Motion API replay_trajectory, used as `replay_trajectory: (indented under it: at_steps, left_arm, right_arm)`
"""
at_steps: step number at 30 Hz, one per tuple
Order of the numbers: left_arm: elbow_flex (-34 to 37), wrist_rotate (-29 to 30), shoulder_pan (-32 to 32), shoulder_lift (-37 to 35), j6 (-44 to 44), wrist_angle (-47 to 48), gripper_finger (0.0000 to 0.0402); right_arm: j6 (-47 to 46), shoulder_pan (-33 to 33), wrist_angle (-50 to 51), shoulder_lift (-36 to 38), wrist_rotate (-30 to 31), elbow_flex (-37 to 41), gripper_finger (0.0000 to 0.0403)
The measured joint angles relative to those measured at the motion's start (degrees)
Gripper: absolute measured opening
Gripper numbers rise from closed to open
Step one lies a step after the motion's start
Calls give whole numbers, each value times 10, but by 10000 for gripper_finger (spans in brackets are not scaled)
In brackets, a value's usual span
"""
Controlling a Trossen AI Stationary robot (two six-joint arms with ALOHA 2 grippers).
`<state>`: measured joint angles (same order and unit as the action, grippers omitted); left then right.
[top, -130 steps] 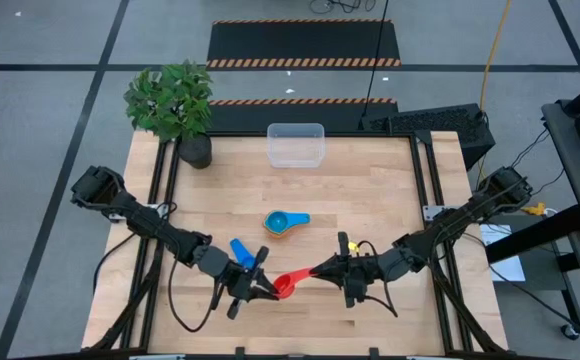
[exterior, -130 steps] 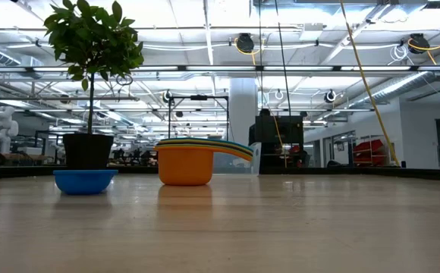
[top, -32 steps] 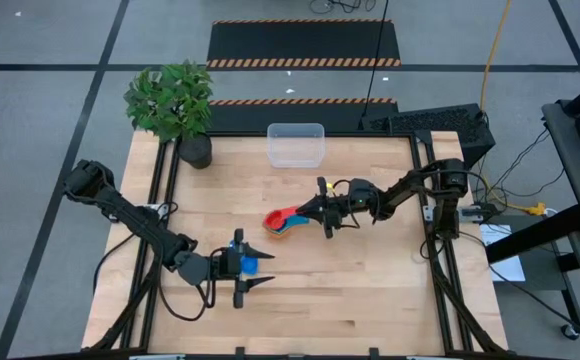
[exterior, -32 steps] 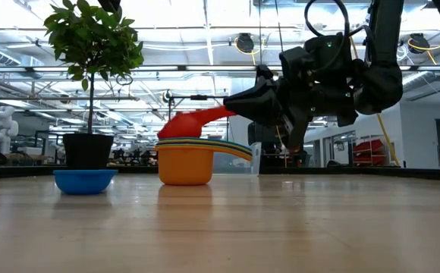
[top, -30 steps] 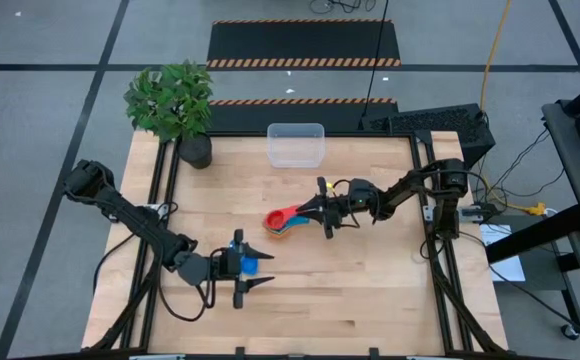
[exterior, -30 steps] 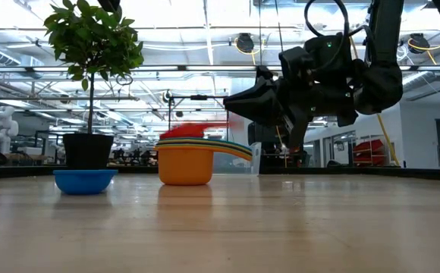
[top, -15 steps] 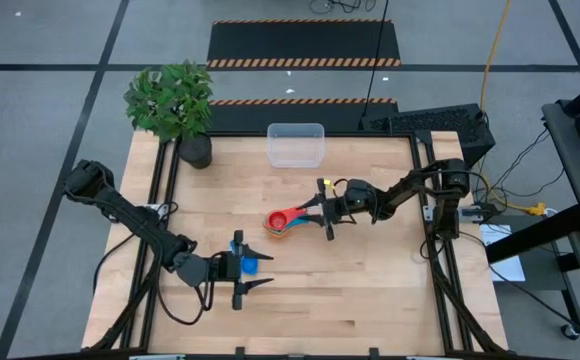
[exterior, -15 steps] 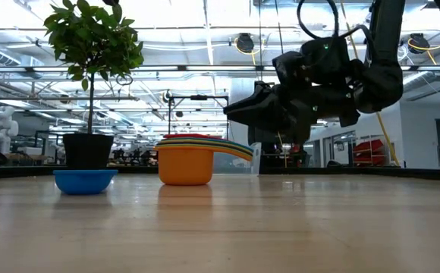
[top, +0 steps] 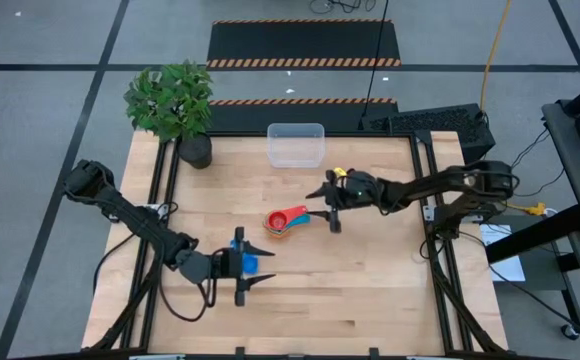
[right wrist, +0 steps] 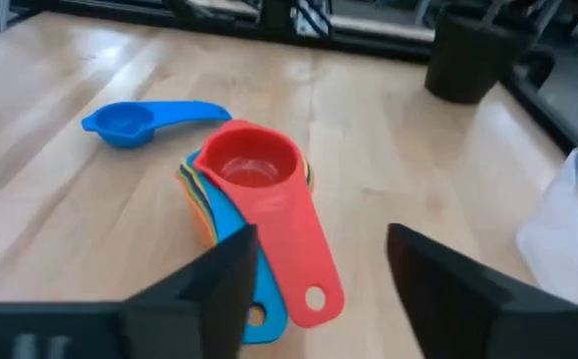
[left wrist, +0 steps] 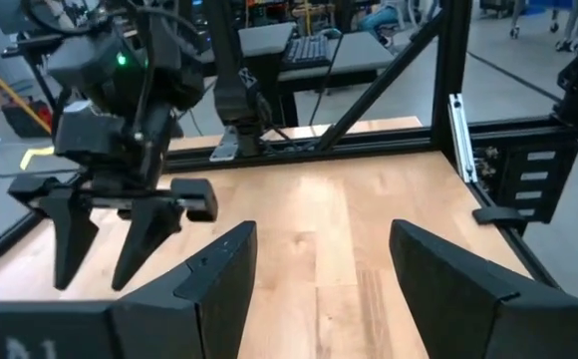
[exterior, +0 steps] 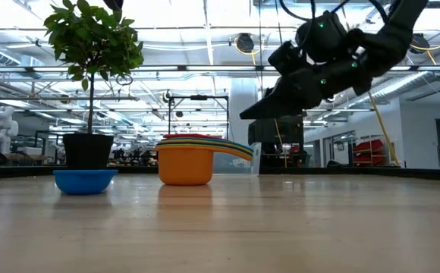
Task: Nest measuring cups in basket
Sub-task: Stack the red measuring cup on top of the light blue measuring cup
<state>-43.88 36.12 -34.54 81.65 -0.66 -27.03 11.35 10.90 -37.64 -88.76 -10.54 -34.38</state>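
A nested stack of measuring cups [top: 285, 222] stands on its orange bottom cup [exterior: 183, 167] mid-table, a red cup [right wrist: 249, 165] on top. Its handle [right wrist: 299, 254] points toward my right gripper [top: 325, 208]. That gripper hangs open above and to the right of the stack [exterior: 244, 115], touching nothing. A dark blue cup [right wrist: 149, 120] lies alone on the table near the front left. My left gripper [top: 263, 268] hovers open over it, with nothing between its fingers [left wrist: 219, 279]. The clear basket [top: 296, 145] stands at the far edge.
A potted plant [top: 175, 105] stands at the far left corner, its dark pot [right wrist: 468, 55] left of the basket [right wrist: 568, 219]. Black frame rails run along the table's left and right sides [top: 425, 180]. Bare wood lies between the stack and the basket.
My right gripper has let the red cup go; the cup has settled level into the top of the stack. The gripper has opened, come down, rolled, and drawn back toward the table's far edge.
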Motion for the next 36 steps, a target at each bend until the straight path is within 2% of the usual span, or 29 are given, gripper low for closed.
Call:
replay_trajectory:
  at_steps: [4, 8, 13, 18, 27, 36]
  left_arm:
    - [0, 0, 5, 0, -27, 0, 234]
    - [0, 0, 8, 0, -46, 0, 234]
    - [0, 0, 8, 0, -60, 1, 234]
    - [0, 0, 7, 0, -68, 9, 234]
    - [0, -1, -2, 0, -77, 20, 234]
    - [0, -1, -9, 0, -73, 19, 234]
  right_arm:
    - [-46, 0, 64, 3, 0, -30, 282]
    - [-74, 0, 68, -27, -1, -53, 346]
    - [-66, 0, 67, -73, -19, -85, 389]
    - [-60, 0, 94, -114, -95, -121, 395]
    - [-31, -4, 110, -152, -90, -140, 395]
    - [-14, -5, 167, -147, -92, -140, 386]
